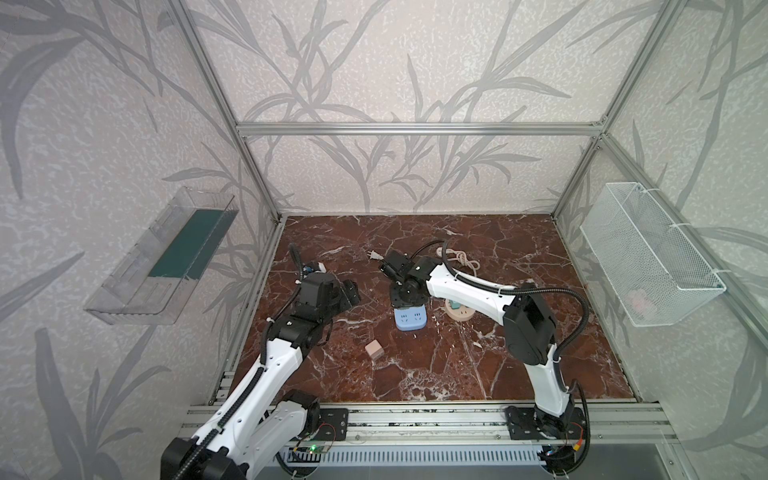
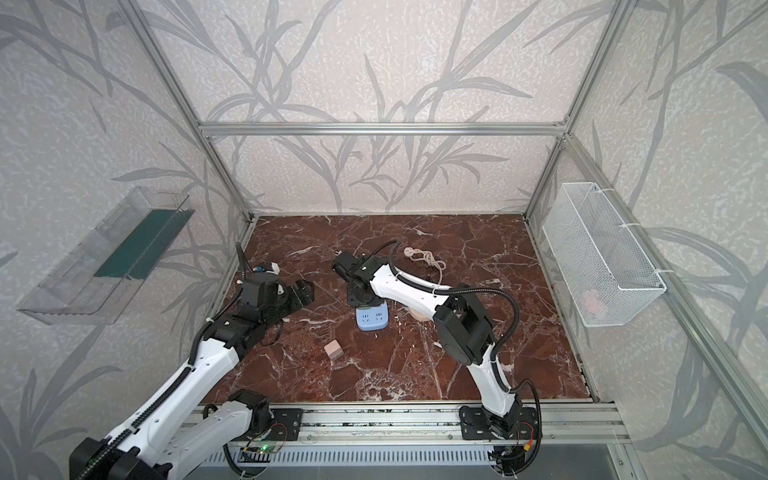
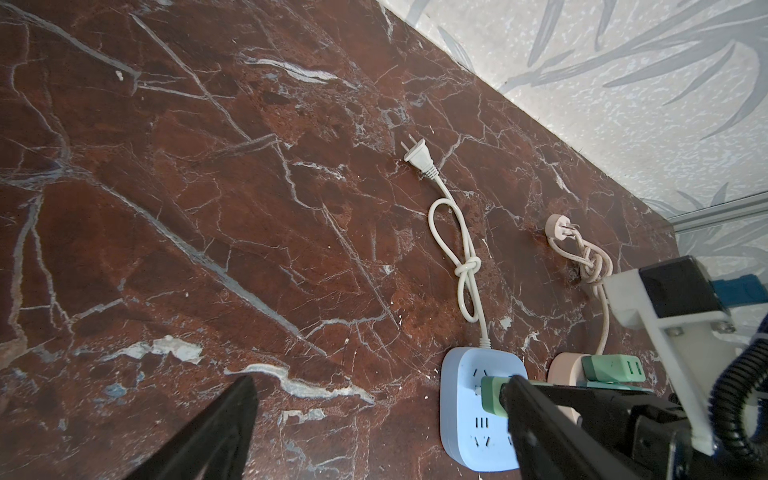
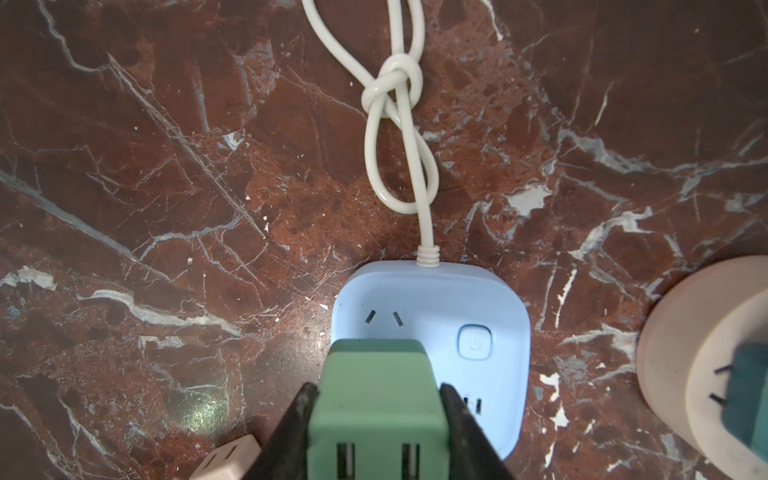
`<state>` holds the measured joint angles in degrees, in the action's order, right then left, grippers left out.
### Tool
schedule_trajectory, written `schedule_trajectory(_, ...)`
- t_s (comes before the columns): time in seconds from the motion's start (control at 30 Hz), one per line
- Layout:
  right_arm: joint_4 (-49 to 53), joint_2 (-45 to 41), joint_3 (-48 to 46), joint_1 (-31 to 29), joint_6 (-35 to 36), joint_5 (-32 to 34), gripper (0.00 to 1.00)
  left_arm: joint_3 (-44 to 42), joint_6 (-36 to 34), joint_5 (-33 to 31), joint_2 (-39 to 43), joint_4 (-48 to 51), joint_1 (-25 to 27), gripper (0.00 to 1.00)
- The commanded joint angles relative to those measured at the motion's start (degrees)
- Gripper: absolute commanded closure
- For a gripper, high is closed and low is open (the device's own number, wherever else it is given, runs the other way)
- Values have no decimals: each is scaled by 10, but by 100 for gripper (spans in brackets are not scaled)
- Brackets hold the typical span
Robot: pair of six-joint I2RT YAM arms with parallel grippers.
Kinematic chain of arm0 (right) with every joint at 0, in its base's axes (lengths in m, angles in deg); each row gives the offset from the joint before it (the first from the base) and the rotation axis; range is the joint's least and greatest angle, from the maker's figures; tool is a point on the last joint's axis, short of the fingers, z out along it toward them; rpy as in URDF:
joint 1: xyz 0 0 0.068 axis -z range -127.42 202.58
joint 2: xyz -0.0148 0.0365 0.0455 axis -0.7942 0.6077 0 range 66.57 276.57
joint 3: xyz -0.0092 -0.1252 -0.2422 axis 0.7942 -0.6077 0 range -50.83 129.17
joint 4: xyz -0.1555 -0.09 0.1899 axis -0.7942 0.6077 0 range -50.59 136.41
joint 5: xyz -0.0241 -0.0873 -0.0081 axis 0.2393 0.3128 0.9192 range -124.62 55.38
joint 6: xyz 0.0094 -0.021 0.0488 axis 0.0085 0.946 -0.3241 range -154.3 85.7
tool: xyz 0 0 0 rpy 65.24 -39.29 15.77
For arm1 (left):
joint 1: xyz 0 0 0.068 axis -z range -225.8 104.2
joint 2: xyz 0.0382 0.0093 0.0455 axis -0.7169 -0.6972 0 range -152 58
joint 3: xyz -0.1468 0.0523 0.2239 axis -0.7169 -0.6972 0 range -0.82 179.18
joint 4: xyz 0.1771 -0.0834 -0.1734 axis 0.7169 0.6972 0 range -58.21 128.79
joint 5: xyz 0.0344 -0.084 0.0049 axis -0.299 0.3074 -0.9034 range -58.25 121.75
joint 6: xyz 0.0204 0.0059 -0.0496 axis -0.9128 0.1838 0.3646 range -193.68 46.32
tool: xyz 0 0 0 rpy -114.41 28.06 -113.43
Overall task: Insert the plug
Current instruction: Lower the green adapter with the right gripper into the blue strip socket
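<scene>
Marble tabletop (image 4: 166, 166); green plug (image 4: 376, 382) near power-symbol button (image 4: 475, 344).

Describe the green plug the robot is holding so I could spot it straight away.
On the red marble tabletop, find the square blue power strip near the middle. The green plug adapter is the blocky mint piece over it, clamped in the right gripper. A second green adapter sits on the round pink socket beside the strip, with no gripper on it.
</scene>
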<state>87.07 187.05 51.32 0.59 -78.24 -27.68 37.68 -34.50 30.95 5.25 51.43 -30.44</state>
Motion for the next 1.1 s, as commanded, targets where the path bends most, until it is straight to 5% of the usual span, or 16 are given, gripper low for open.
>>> schedule_trajectory(0.0,25,2,16,-4,9,17,100,-8,4,-2,5,-6,-2,8)
schedule_trajectory(1.07,41,-6,8,-15,24,45,100,-18,9,8,1,-22,-2,8)
